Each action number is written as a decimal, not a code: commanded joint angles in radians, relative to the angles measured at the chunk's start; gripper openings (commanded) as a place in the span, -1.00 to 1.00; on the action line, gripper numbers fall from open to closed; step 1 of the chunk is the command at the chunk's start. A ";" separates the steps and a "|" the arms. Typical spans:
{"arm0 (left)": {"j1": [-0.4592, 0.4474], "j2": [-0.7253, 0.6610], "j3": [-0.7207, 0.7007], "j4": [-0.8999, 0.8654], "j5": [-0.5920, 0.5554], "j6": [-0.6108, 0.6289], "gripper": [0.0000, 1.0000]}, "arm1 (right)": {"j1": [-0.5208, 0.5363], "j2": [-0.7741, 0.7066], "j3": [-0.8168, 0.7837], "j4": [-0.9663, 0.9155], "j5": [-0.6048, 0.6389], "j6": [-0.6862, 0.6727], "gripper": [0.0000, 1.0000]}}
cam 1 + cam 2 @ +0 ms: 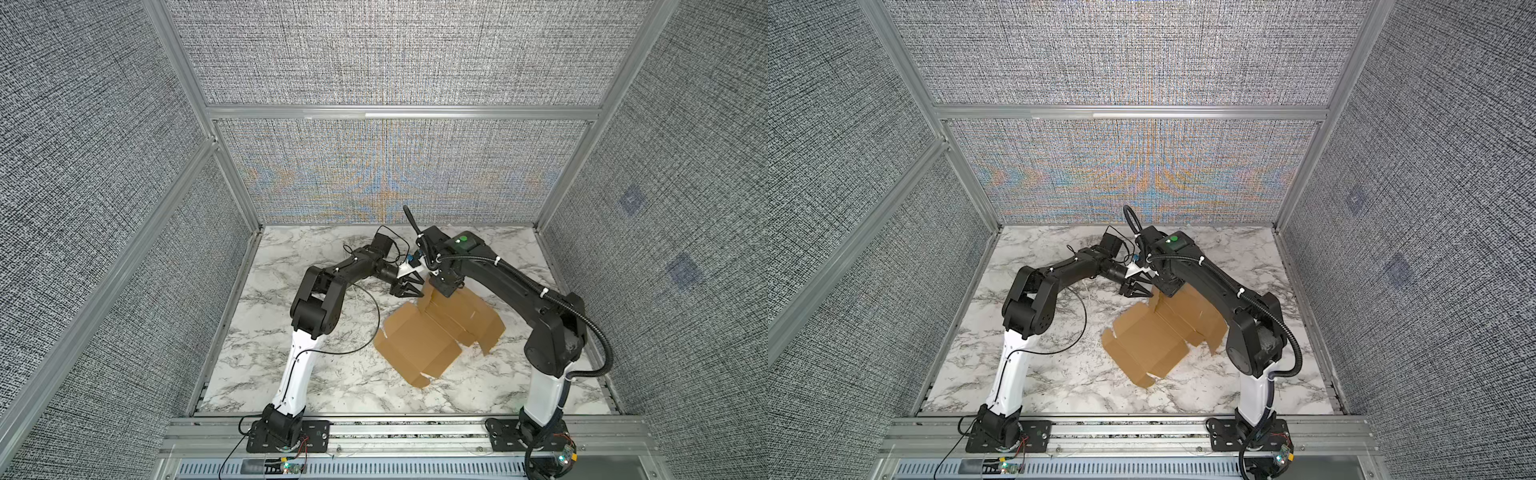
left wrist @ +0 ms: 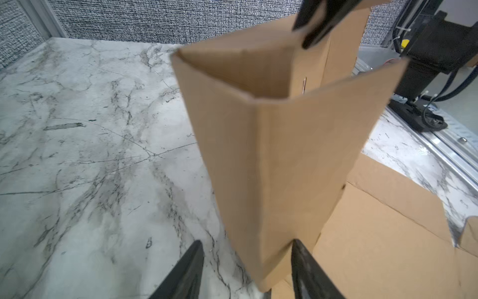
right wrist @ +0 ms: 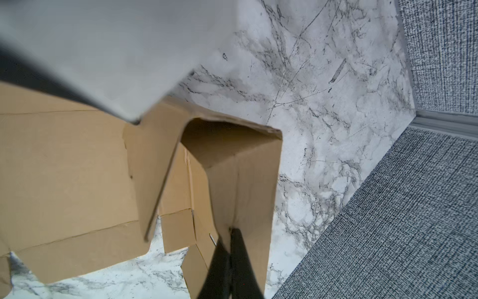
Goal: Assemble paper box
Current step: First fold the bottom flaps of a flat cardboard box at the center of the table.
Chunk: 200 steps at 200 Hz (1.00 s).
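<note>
You are pinching one raised flap of the paper box [image 1: 419, 345] with the right end effector [image 3: 230, 240], the left end effector [image 2: 247, 242] spread around it, while most panels are seemingly lying unfolded.

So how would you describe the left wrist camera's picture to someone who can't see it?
A tan box panel, folded upright over a marble table, fills the view between the spread left fingers. The right fingers pinch its far edge.

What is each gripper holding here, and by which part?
The right gripper is shut on the paper box, pinching the top edge of its raised end panel. The left gripper is open by that panel, holding nothing.
</note>
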 commanded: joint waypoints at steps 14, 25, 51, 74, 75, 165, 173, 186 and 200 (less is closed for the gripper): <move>-0.007 0.001 0.008 -0.005 0.041 0.025 0.11 | 0.001 0.008 0.005 0.004 -0.041 0.001 -1.00; -0.007 0.000 0.007 0.023 0.046 -0.007 0.09 | 0.002 0.008 0.007 0.004 -0.041 0.003 -1.00; -0.008 -0.019 -0.036 0.132 0.050 -0.107 0.02 | 0.000 0.003 0.002 0.010 -0.052 0.010 -1.00; -0.008 -0.054 -0.118 0.291 0.039 -0.234 -0.04 | 0.005 -0.006 -0.001 0.013 -0.062 0.012 -1.00; -0.008 -0.055 -0.122 0.297 0.039 -0.238 -0.05 | 0.005 -0.006 -0.001 0.013 -0.062 0.012 -1.00; -0.016 -0.185 -0.449 0.845 -0.055 -0.614 -0.21 | 0.025 -0.037 -0.038 0.024 -0.091 0.029 -1.00; -0.019 -0.194 -0.474 0.877 -0.070 -0.621 -0.22 | 0.027 -0.039 -0.038 0.026 -0.100 0.032 -1.00; -0.025 -0.210 -0.514 0.932 -0.097 -0.638 -0.23 | 0.028 -0.043 -0.041 0.031 -0.117 0.039 -1.00; -0.028 -0.228 -0.557 1.012 -0.124 -0.674 -0.24 | 0.028 -0.048 -0.048 0.039 -0.132 0.046 -1.00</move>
